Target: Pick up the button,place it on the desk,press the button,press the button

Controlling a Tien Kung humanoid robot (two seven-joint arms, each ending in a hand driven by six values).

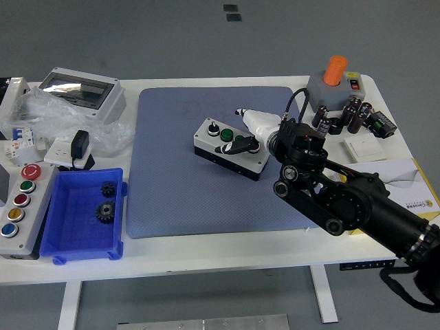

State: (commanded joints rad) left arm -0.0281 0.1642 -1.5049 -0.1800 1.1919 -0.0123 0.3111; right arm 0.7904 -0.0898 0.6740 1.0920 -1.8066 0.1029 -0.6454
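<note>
A white button box with a black base (232,148) lies on the blue-grey mat (172,165) near its middle. Its top carries a black knob (213,127), a green button (227,134) and a further control hidden under my hand. My right hand (242,143) comes in from the lower right and rests over the right part of the box, a black finger (232,146) pointing left along the top beside the green button. The white thumb-side part (256,121) sticks out past the box's far edge. The hand holds nothing. My left arm is out of sight.
A blue bin (82,237) with two black gears sits at the front left, beside a grey panel of coloured buttons (19,210). Back left: a clear-lidded enclosure (82,91), plastic bags, a socket with plug. Back right: a grey box with orange knob (335,81), capacitors, white plate, papers.
</note>
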